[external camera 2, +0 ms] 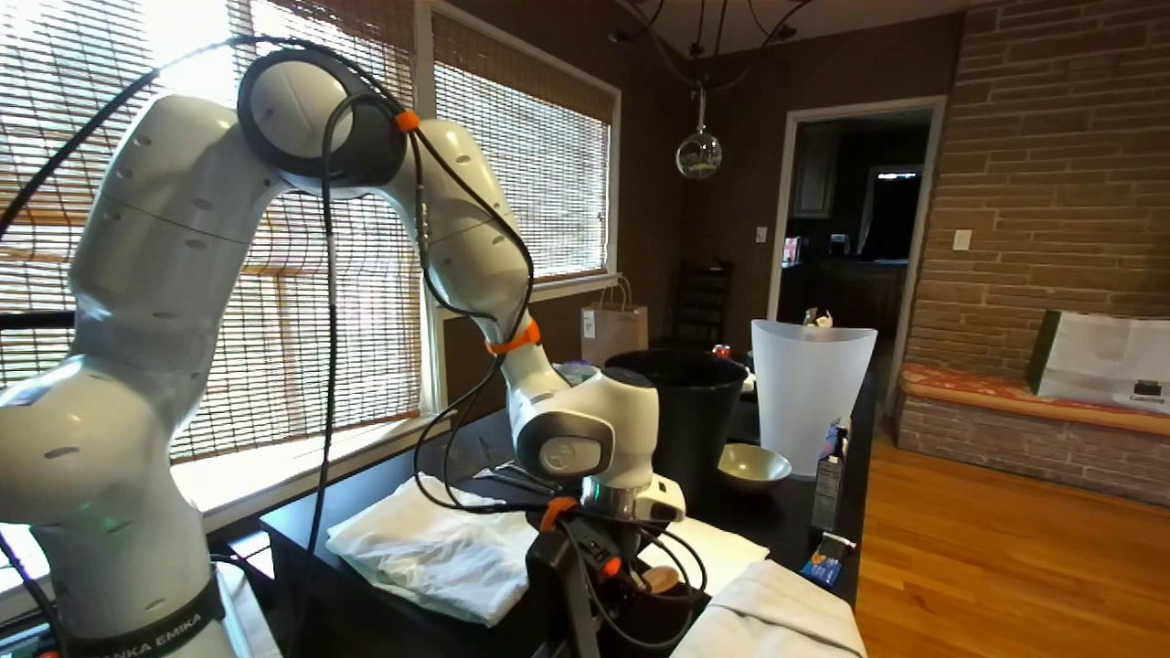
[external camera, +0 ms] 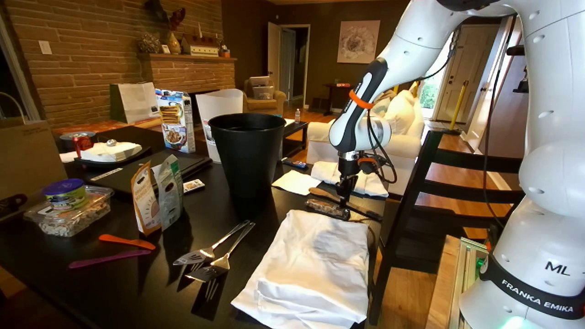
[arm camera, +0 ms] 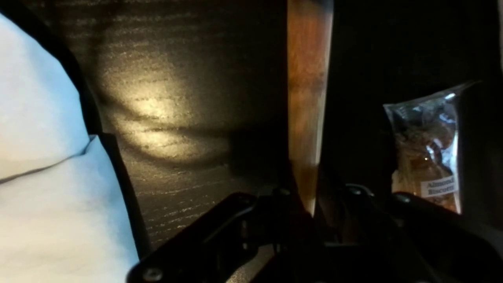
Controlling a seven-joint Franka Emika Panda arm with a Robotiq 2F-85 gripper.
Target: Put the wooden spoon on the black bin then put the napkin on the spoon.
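"While I'm watching from this end, what has my claw [external camera: 344, 202] got?"

"In the wrist view the handle of the wooden spoon [arm camera: 308, 98] runs in between its fingers, low at the table [arm camera: 165, 112]; they stand a little apart; I can't tell whether they grip."

"And the black bin [external camera: 244, 157]?"

"Upright on the table, with the napkin [external camera: 294, 182] lying near it, beside a white cloth [external camera: 326, 171]."

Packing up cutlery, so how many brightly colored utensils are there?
2: in an exterior view, the orange utensil lies near the pouches, the purple utensil in front. Others may be hidden.
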